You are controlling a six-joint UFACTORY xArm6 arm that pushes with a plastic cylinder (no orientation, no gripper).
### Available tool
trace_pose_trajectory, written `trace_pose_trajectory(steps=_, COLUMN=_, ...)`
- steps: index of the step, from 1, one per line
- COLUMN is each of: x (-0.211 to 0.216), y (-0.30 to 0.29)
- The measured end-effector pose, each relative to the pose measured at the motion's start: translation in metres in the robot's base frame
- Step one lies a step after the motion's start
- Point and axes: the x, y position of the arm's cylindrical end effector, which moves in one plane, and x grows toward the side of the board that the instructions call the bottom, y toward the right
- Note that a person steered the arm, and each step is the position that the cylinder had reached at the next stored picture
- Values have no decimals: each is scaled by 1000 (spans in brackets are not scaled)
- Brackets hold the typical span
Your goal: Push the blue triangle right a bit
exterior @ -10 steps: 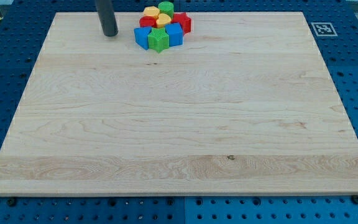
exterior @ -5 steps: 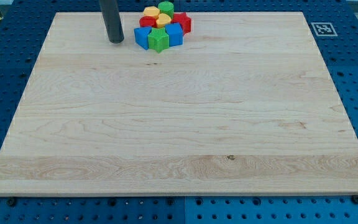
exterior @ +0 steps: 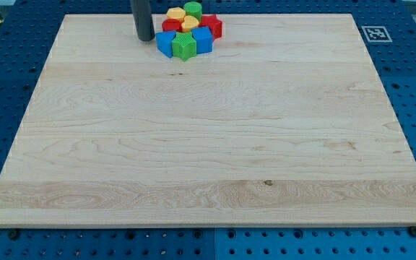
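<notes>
Blue triangle (exterior: 165, 43) sits at the view's left edge of a tight block cluster near the board's (exterior: 208, 144) top edge. Touching it on the right: green block (exterior: 184, 46), then blue cube (exterior: 202, 40). Behind: red blocks (exterior: 211, 27), yellow blocks (exterior: 176, 14), another green (exterior: 192, 9). My tip (exterior: 145, 38) stands just left of the triangle, apart; bare rod, no jaws.

Blue triangle (exterior: 165, 42) flat on the board, leftmost of the cluster near the view's top.
</notes>
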Motion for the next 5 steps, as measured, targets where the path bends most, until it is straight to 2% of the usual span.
trace_pose_trajectory(steps=1, x=14, y=13)
trace_pose_trajectory(steps=3, x=11, y=20)
trace_pose_trajectory(steps=5, x=69, y=44)
